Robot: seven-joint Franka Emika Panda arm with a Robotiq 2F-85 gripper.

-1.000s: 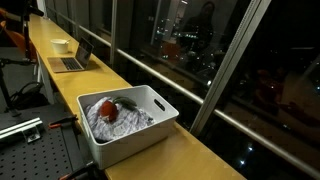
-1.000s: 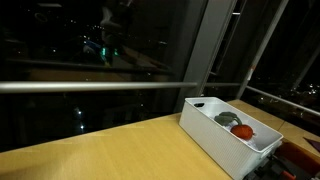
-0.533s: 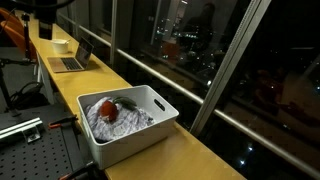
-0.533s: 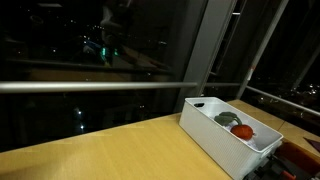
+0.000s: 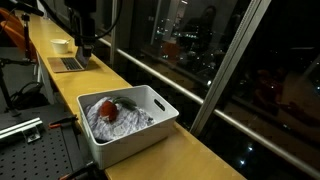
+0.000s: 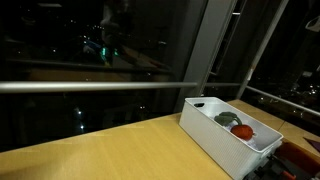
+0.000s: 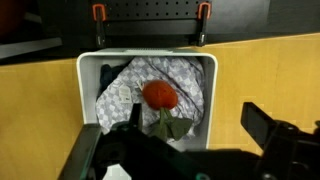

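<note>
Since the earlier frame the arm has swung into an exterior view at the upper left, where its gripper (image 5: 84, 48) now hangs over the far stretch of the counter (image 5: 190, 155), near the laptop (image 5: 72, 62) and the small white bowl (image 5: 61, 45). Everything else lies as it did.

The counter is a long strip of pale wood that runs along a wall of dark window glass (image 5: 190, 50), with city lights showing through at night. Beside it, lower down, sits a metal breadboard (image 5: 28, 150) with a grid of holes. In the wrist view a black pegboard (image 7: 150, 12) stands beyond the counter's edge.

A white bin (image 5: 150, 104) stands on the counter, close to the window side. It holds a crumpled grey-and-white patterned cloth (image 5: 100, 128), and on the cloth lies a red toy radish with green leaves. Both exterior views show the toy radish inside the bin, and the wrist view looks down on it from above.

The gripper's jaws stand wide apart and hold nothing. It is well apart from the bin and touches none of its contents.
</note>
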